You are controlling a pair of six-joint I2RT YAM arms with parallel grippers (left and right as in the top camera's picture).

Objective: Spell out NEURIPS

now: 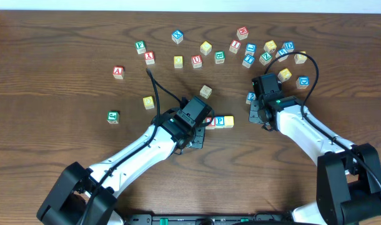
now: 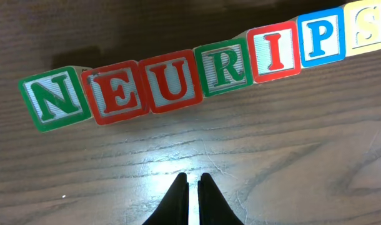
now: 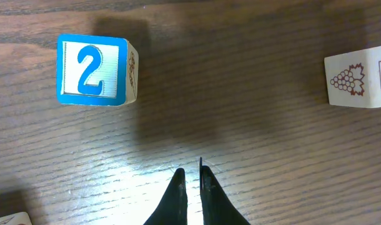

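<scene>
Wooden table carries the row of letter blocks reading NEURIPS, its long axis crosswise just ahead of the left claw, pinched together and empty. The right claw, likewise closed on nothing, is farther off.

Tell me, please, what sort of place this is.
Probably a robot test bench in a laboratory, not a home. A white and black left robot arm and a matching right robot arm reach over a dark brown wood-grain table with small painted wooden alphabet cubes scattered on it.
</scene>
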